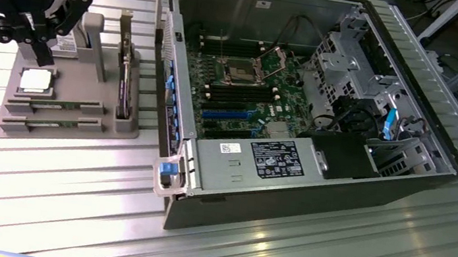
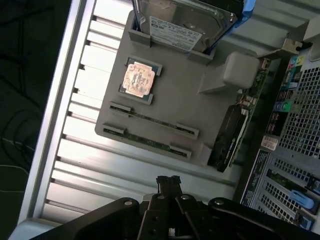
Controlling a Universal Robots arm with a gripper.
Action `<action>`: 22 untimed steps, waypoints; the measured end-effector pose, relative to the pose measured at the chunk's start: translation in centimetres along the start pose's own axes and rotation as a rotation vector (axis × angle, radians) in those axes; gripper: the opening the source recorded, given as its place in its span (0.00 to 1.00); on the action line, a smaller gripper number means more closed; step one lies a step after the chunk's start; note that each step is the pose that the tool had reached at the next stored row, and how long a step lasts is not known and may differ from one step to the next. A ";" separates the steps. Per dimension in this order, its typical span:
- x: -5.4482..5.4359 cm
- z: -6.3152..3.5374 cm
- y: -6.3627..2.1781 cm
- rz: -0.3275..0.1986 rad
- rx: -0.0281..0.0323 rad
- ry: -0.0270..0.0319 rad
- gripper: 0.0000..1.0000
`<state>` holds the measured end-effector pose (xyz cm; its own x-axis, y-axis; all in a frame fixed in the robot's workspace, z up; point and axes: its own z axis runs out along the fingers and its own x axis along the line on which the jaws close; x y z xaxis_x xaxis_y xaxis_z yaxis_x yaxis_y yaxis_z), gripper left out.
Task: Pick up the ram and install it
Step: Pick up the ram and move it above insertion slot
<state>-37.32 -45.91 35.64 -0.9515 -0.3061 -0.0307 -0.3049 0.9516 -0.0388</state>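
Hovering fully closed and empty in the exterior view's upper left, the jaws are hanging above the grey holder (image 1: 83,86), where the ram (image 1: 59,107) is lying slotted toward that view's left edge, likely needing a square approach across its narrow edges.

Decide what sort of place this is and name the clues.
Probably a robotics lab for computer assembly: an open computer case lies on a ribbed metal table, a grey fixture beside it holds ram sticks, and a robot's tool hangs above that fixture.
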 end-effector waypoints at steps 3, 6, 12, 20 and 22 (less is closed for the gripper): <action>0.0 0.01 0.00 -0.056 -0.0017 -0.0021 0.10; 0.0 0.03 0.00 -0.114 -0.0035 -0.0044 0.10; 0.0 0.05 0.00 -0.182 -0.0056 -0.0070 0.10; 0.0 0.07 0.00 -0.266 -0.0082 -0.0103 0.10; 0.0 0.08 0.00 -0.289 -0.0089 -0.0112 0.10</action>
<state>-37.32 -45.91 35.57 -0.8247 -0.5647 -0.0307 -0.5636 0.8252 -0.0388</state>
